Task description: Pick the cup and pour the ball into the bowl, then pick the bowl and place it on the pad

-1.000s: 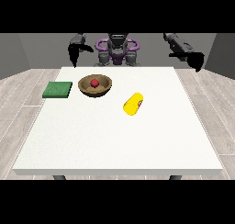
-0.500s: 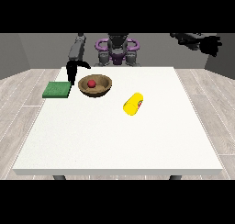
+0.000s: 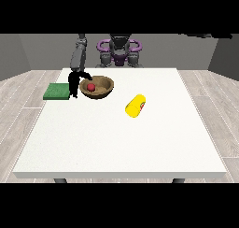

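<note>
A brown wooden bowl (image 3: 106, 86) sits at the table's back left with a red ball (image 3: 91, 87) inside it. A yellow cup (image 3: 136, 105) lies on its side to the bowl's right, apart from both hands. Left of the bowl lies a flat green pad (image 3: 57, 91). The hand at the view's left (image 3: 73, 82) hangs between pad and bowl, open, fingers pointing down beside the bowl's left rim and thumb arching towards that rim. It holds nothing. Only a dark sliver of the hand at the view's right (image 3: 205, 35) shows at the picture's top edge.
The white table (image 3: 121, 143) stretches wide towards the camera. The robot's purple and grey torso (image 3: 119, 52) stands behind the far edge. Wooden floor surrounds the table.
The hand at the view's left has come down from above the table's back left edge to the bowl's left rim. The hand at the view's right has risen almost out of the picture.
</note>
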`<state>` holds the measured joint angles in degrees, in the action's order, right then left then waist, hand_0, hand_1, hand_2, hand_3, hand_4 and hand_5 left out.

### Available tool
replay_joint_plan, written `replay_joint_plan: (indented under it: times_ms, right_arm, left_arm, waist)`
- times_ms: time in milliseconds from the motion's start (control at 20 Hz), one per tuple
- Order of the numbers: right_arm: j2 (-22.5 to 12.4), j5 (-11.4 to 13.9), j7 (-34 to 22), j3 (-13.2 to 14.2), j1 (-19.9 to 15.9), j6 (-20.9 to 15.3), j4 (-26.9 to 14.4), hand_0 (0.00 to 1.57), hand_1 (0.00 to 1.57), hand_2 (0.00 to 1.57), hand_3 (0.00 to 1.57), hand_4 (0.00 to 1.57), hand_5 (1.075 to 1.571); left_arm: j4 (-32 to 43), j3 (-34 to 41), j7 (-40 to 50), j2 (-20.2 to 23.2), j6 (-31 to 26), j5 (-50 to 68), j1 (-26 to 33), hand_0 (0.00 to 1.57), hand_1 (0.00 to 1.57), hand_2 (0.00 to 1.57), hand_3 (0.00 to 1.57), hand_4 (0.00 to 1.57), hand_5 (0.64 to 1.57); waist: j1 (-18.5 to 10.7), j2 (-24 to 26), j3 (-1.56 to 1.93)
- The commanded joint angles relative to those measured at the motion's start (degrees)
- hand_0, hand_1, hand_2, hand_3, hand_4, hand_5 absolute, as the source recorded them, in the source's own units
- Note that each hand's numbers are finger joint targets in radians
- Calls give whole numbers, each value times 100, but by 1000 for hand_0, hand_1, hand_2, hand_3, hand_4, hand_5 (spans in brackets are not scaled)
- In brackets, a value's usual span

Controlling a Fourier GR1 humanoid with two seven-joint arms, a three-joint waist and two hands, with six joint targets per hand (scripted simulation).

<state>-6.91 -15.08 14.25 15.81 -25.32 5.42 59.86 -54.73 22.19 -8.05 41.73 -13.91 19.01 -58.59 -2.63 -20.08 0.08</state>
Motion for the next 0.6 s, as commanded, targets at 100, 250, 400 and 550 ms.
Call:
replay_joint_plan:
  times_ms: [100,250,400,550]
  right_arm:
    - [-193,-123,207,237,-589,39,-921,0,0,0,0,403,1571]
    - [-406,-170,499,415,-706,208,-1384,0,0,0,0,376,1571]
    - [-310,-26,852,333,-702,183,-1695,0,0,0,0,311,1568]
    - [-129,-42,781,242,-594,84,-1469,0,0,0,0,284,1566]
  left_arm:
    - [-100,84,25,106,-123,163,35,0,0,0,0,0,1536]
    - [-283,148,255,412,-142,234,-228,0,0,0,0,0,1528]
    - [-527,-2,519,158,6,306,-247,0,0,0,0,0,1529]
    - [-368,137,83,239,-242,330,-35,0,0,0,0,0,1528]
  waist:
    - [-91,-68,-4]
    - [-203,-342,0]
    - [-222,-261,2]
    - [-233,-366,-6]
